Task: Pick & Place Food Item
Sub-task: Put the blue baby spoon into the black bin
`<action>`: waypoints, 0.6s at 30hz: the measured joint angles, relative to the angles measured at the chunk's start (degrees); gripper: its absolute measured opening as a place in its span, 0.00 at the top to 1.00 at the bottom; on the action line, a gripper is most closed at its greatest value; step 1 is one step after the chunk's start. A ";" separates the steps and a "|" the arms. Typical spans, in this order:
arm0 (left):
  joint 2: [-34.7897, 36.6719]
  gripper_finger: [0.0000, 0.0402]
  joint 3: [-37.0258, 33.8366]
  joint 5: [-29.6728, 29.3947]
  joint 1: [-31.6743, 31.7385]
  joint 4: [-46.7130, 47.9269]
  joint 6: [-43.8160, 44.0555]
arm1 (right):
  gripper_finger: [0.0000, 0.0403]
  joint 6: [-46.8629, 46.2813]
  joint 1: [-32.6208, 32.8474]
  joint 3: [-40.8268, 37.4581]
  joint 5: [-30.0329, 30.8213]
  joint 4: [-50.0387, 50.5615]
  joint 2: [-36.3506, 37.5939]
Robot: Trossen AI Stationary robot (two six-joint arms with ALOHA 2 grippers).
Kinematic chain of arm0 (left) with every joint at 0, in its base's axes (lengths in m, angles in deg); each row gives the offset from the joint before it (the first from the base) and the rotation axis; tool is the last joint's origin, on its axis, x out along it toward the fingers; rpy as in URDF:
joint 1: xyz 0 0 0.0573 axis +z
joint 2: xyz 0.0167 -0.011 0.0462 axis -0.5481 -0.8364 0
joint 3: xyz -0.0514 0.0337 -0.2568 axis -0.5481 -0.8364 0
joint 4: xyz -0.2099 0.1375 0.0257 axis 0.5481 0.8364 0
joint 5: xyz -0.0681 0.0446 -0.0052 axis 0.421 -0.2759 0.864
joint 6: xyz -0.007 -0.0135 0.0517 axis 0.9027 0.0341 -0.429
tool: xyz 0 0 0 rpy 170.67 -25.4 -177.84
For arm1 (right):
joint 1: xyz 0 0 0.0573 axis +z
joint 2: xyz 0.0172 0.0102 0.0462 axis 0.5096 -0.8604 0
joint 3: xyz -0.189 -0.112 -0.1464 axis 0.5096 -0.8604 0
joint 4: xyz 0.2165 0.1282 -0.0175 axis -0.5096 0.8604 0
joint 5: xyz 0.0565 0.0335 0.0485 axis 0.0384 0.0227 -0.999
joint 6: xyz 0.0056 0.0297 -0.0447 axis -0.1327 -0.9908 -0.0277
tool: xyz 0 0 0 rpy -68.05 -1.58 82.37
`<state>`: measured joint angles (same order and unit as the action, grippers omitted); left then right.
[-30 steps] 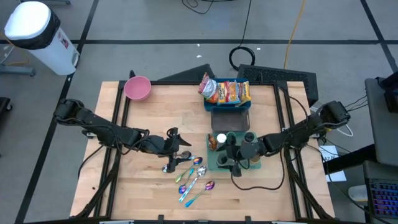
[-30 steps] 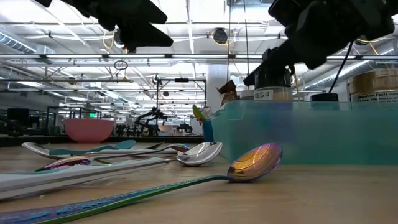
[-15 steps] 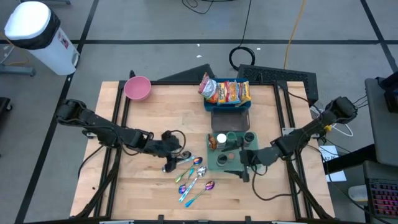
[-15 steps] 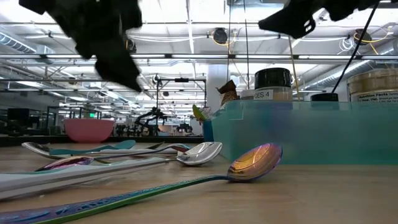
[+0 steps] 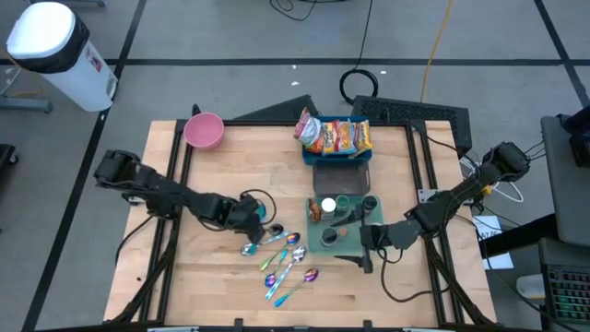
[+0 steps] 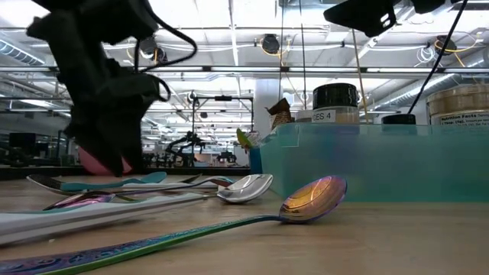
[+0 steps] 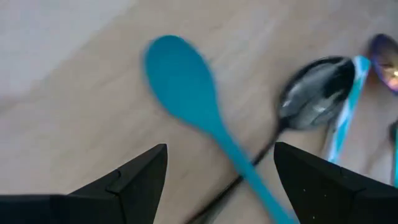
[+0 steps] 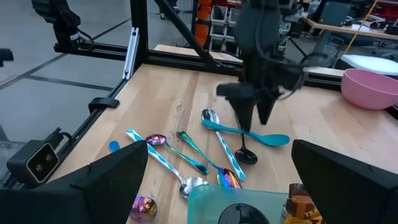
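Now the left hand [image 5: 251, 221] is lowered, fingers spread, over the teal spoon [image 7: 199, 118] near the table's [image 5: 221, 286] middle. Snack packets [image 5: 334, 136] sit at the far edge. The right hand [image 5: 365, 242], spread, hangs by the green tray [image 5: 324, 242].

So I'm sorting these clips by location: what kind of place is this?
Probably a robotics lab in an industrial hall. The low view shows a high ceiling with trusses and lights, the right wrist view shows other metal-framed benches, and cables run over the concrete floor.
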<state>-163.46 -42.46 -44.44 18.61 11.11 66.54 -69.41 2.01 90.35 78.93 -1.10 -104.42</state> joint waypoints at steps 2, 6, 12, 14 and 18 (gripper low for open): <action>-1.64 0.26 0.00 0.93 0.65 -1.62 -0.47 | 0.03 0.01 0.00 0.00 0.02 -0.22 0.01; -4.59 0.26 0.23 1.32 2.22 -1.50 0.23 | 0.03 0.01 0.00 0.00 0.01 -0.22 -0.01; -5.90 0.31 0.30 3.24 3.69 -0.86 1.28 | 0.02 0.01 -0.02 0.00 0.00 -0.23 -0.01; -5.73 0.38 0.17 3.30 3.91 -0.70 2.44 | 0.02 0.01 -0.02 0.00 0.00 -0.21 -0.01; -5.75 0.58 0.07 2.84 3.95 0.03 3.20 | 0.02 0.01 -0.02 0.00 0.00 -0.21 -0.01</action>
<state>-169.21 -42.39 -41.60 22.56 11.14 69.74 -69.40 1.98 90.35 78.93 -1.31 -104.43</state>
